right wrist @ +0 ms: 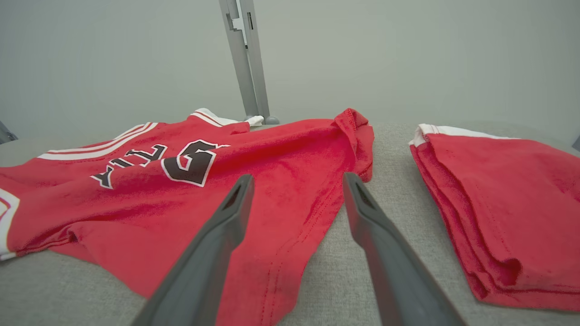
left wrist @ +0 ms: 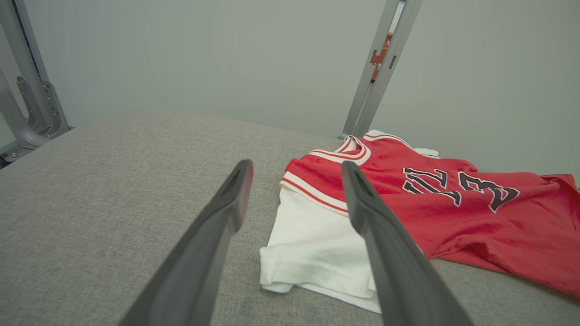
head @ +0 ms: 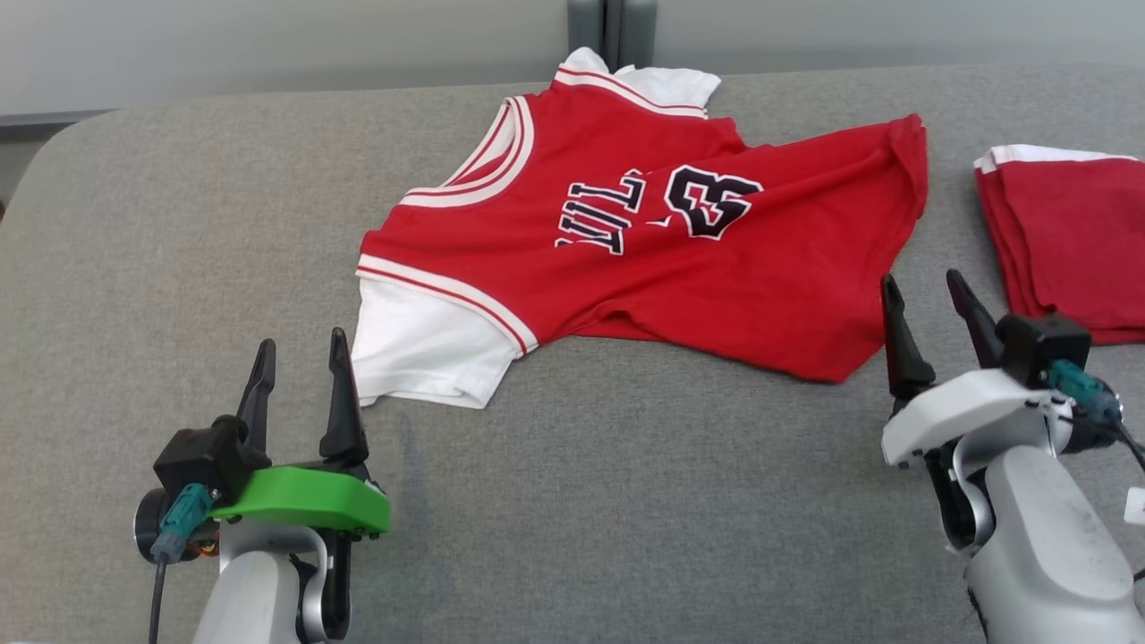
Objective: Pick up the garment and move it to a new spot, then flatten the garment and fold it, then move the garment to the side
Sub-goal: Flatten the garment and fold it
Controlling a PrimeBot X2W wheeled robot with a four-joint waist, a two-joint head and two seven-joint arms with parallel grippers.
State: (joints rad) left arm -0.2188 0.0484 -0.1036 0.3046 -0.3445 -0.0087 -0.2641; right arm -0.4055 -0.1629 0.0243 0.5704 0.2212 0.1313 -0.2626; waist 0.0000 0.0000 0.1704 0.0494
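The red basketball jersey with white sleeves (head: 716,268) lies on the grey fabric bench (head: 626,501), long axis left to right. The left fingers (head: 342,394), open and empty, stand just beside its sleeve; the right fingers (head: 899,344), likewise open, stand beside its hem.

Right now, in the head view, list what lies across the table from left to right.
left gripper → jersey → right gripper → folded red stack
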